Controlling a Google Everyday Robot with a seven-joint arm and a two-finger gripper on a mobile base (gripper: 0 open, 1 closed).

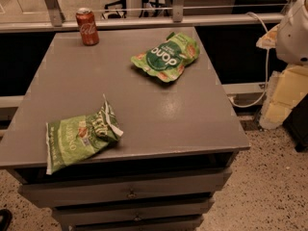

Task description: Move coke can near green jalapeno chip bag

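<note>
A small red aluminium coke can (pixel 87 27) with white script and a silver top stands upright at the far left corner of a flat grey table top (pixel 159 109) set over a stack of drawers (pixel 130 192). The light green, wrinkled foil jalapeno chip bag (pixel 79 138) lies flat near the front left edge, well apart from the can. A brighter green chip bag with a dark green round logo (pixel 166 57) lies toward the far right of the top, between neither of the two. A white rounded casing of the robot's arm (pixel 296 30) shows at the right edge, off to the side of the table. The gripper itself is in view at the right edge, and it is open.
</note>
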